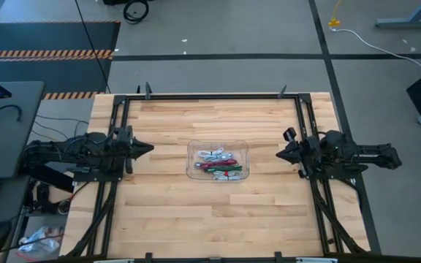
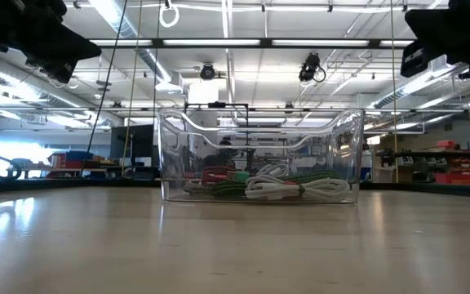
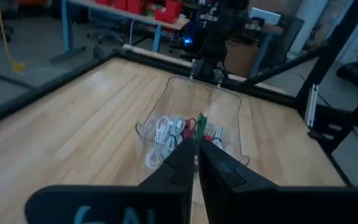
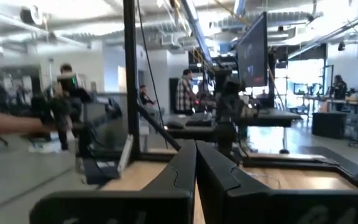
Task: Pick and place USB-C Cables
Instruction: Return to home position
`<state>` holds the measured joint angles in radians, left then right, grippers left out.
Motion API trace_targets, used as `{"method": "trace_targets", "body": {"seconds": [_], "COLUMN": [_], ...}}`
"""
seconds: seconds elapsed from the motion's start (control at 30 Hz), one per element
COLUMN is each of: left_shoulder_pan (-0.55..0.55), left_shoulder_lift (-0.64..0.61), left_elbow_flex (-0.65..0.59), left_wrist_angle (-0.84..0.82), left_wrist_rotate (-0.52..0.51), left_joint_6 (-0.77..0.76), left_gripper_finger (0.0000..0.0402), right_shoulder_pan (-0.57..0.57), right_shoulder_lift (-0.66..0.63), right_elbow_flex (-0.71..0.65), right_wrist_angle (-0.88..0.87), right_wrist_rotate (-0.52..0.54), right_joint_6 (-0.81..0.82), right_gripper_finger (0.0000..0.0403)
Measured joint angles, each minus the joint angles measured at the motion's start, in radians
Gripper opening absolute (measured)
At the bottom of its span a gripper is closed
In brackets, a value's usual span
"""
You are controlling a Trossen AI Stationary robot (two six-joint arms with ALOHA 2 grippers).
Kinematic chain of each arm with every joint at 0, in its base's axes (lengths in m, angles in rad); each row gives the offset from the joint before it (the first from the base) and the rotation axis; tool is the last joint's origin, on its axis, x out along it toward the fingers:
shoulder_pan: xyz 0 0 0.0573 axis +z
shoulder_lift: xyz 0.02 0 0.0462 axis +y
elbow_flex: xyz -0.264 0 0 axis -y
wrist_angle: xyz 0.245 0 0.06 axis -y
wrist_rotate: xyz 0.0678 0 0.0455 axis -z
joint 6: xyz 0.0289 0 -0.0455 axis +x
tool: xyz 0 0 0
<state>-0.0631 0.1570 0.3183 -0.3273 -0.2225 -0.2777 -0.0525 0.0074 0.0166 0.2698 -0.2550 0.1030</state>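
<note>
Now, to finish the return well, you should move slowly and keep both sides high and far from the clear tray (image 1: 193, 149) in the middle of the high view. The left pincer (image 1: 146, 148), at middle left, and the right pincer (image 1: 281, 154), at middle right, each have the fingers narrow, almost pressed together, holding nothing. The USB-C cables (image 1: 219, 165) lie heaped inside the tray on the desk (image 1: 196, 219). Counted: one tray and two pincers. Of the cables I see white, dark red and green ones, too tangled for an exact number. None lies outside the tray.
</note>
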Motion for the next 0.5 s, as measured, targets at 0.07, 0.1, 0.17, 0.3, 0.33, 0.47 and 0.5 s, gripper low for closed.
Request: {"method": "trace_targets", "body": {"seconds": [0.07,0.1,0.17,0.3,0.33,0.47,0.5], "left_shoulder_pan": [-0.003,-0.003,-0.003,-0.003,-0.003,-0.003,-0.003], "left_shoulder_lift": [0.0,0.0,-0.002,-0.006,-0.014,-0.067,-0.086], "left_elbow_flex": [0.0,0.0,0.0,0.0,0.0,0.0,0.0], "left_wrist_angle": [0.021,0.033,0.039,0.036,0.029,-0.009,-0.012], "left_wrist_rotate": [0.021,0.046,0.091,0.157,0.165,0.172,0.175], "left_joint_6": [0.072,0.109,0.151,0.163,0.168,0.189,0.197], "left_gripper_finger": [0.0028,0.0027,0.0025,0.0023,0.0023,0.0023,0.0023], "right_shoulder_pan": [0.0,0.0,0.0,0.0,0.0,0.0,0.0], "right_shoulder_lift": [0.0,0.001,0.001,0.001,0.001,0.001,0.001], "right_elbow_flex": [0.0,0.0,0.0,0.0,0.0,0.0,0.0], "right_wrist_angle": [-0.024,-0.037,-0.058,-0.085,-0.086,-0.086,-0.087], "right_wrist_rotate": [0.0,0.0,0.0,-0.012,-0.018,-0.032,-0.032], "right_joint_6": [-0.041,-0.042,-0.029,-0.01,-0.01,-0.02,-0.02], "right_gripper_finger": [0.0015,0.0014,0.0012,0.0012,0.0012,0.0012,0.0012]}}
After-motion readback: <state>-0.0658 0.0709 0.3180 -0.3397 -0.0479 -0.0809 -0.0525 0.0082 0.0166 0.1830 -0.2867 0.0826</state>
